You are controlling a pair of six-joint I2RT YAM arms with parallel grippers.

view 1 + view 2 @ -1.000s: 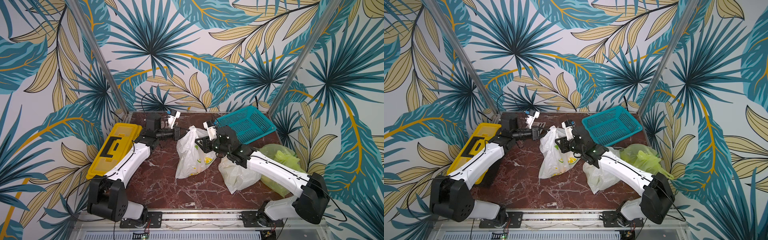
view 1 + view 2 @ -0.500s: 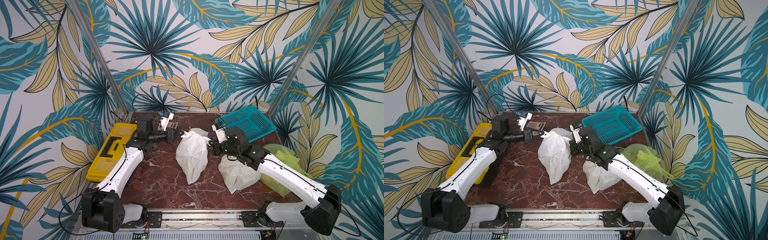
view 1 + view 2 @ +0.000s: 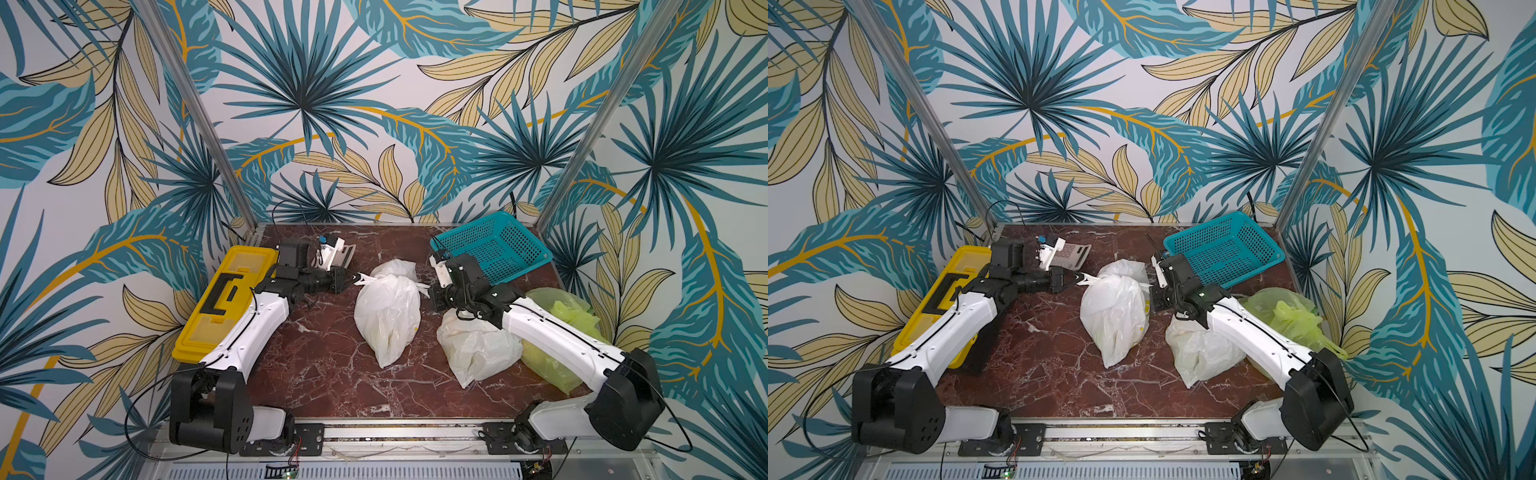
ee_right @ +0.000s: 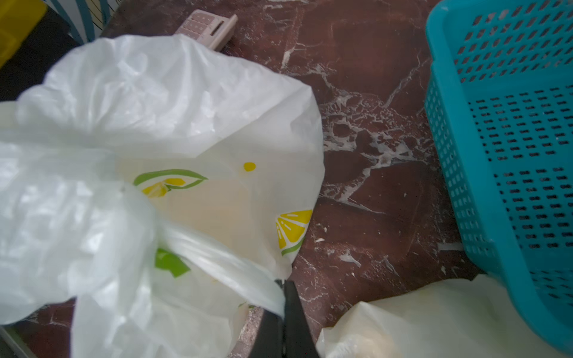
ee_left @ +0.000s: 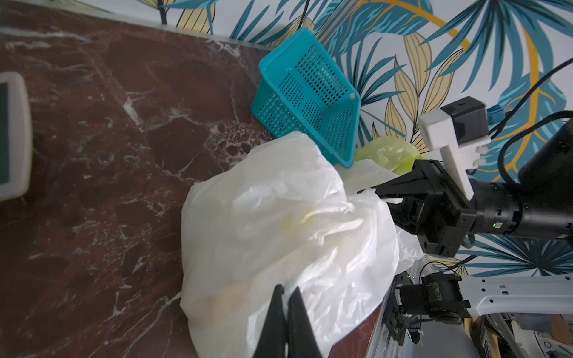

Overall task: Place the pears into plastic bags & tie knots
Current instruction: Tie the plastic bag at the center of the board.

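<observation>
**Two robot arms pull a white bag's handles apart to tighten its knot**

Nearest the viewer, on a dark red marble table (image 3: 316,374), a second white bag (image 3: 473,351) lies slumped on its side beneath the right arm. A crumpled green bag (image 3: 559,328) sits just beside it at the table's right edge.

Further in, at the centre, the middle white bag (image 3: 386,316) stands full, printed with lemon slices. Its neck is gathered into a knot (image 3: 374,280). The left gripper (image 3: 352,277) is pressed together on one handle end. The right gripper (image 3: 431,292) pinches the opposite handle end. The pears are hidden inside the bags; only faint yellowish lumps show through the plastic.

A yellow toolbox (image 3: 224,303) lies along the left edge. At the back, a teal basket (image 3: 494,245) looks empty, and a calculator (image 3: 1073,255) rests near the wall.

The step in hand appears to be tightening this knot. Next, both claws would likely need to let go without loosening it.
</observation>
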